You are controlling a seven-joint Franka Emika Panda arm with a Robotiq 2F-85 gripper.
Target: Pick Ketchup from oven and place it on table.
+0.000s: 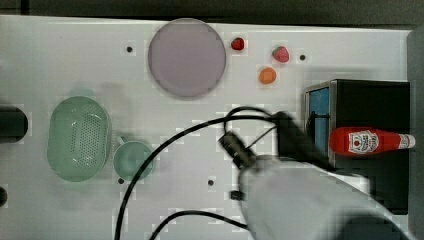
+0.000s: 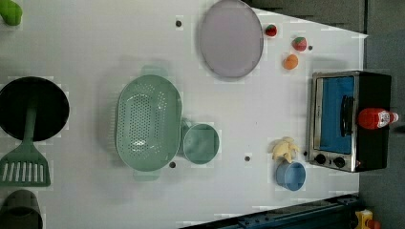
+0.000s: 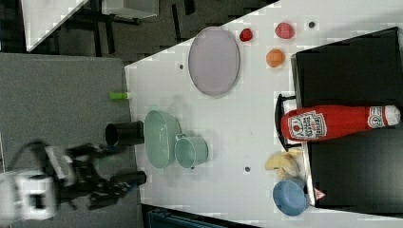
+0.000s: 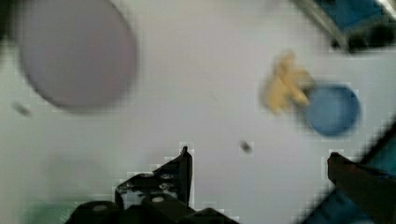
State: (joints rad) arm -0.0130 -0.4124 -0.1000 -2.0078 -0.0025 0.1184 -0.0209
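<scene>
On top of black boxy toaster oven (image 3: pixel 347 61): red ketchup squeeze bottle (image 3: pixel 332 122) lying flat, ungrasped. Claw (image 4: pixel 257 163) spread wide, empty, well short of oven. Pick and placement on white desk (image 1: pixel 60 60) both pending.

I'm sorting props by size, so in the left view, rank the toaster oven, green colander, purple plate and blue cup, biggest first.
1. Black boxy toaster oven
2. Pale green perforated colander
3. Round purple plate
4. Small blue cup

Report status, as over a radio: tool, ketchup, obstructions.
Tool open, empty, above table. Ketchup bottle lying on oven top. Nothing blocking it.
</scene>
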